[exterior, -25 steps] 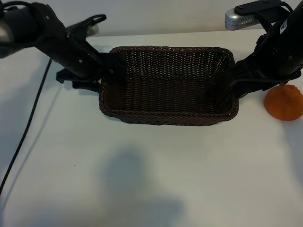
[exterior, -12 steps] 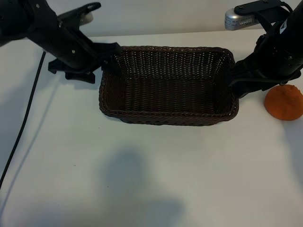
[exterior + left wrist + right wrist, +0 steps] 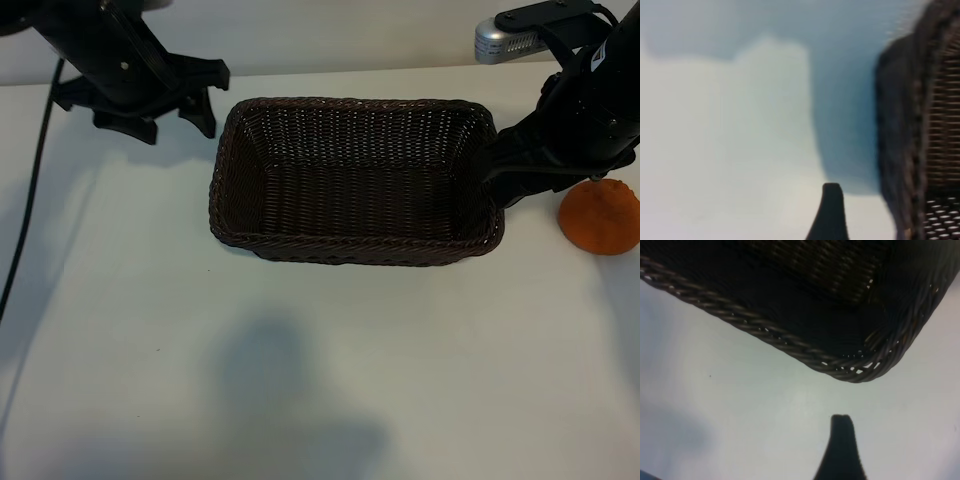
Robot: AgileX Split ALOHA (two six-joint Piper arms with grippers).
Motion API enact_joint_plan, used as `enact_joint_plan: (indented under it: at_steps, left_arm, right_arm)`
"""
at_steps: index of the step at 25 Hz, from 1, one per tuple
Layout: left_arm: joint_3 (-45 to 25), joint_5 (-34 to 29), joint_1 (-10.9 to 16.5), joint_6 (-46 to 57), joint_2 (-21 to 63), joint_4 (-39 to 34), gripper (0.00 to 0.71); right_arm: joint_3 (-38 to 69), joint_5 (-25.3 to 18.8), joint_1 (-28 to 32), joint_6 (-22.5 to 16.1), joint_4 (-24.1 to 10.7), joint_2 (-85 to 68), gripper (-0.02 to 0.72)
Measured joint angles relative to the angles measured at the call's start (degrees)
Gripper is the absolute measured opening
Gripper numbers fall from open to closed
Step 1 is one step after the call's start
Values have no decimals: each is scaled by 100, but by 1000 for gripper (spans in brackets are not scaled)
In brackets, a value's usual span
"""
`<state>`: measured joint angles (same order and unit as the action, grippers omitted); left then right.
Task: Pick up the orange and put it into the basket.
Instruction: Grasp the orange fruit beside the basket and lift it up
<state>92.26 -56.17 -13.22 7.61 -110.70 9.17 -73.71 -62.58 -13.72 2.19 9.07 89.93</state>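
Beside the basket (image 3: 355, 180), on the table at its right end, we see the orange (image 3: 601, 220) unpicked. Both our grippers, left (image 3: 180, 100) and right (image 3: 497, 180), stand open and empty; everything remains undone.

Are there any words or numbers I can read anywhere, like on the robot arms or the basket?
No readable words or numbers.
Right arm: a small white mark, too small and blurred to read.
Basket: plain brown wicker, no label.
Orange: no sticker showing.
Silver part at the back: only ridges, no letters.
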Motion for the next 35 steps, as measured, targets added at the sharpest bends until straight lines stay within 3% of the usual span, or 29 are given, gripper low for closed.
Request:
enact_joint_plan:
  at_steps: [12, 17, 25, 35]
  left_arm:
    - [209, -419, 61, 23, 310, -610, 607]
    - [209, -618, 520, -118, 672, -617, 600]
    - [209, -1057, 1620, -522, 1358, -637, 596]
    - [179, -1073, 1737, -985, 2143, -637, 596]
  right_arm:
    - [0, 0, 0, 0, -18, 0, 537]
    - [0, 0, 0, 0, -21, 0, 537]
    - [0, 0, 0, 0, -31, 0, 537]
    - [0, 17, 0, 0, -32, 0, 537]
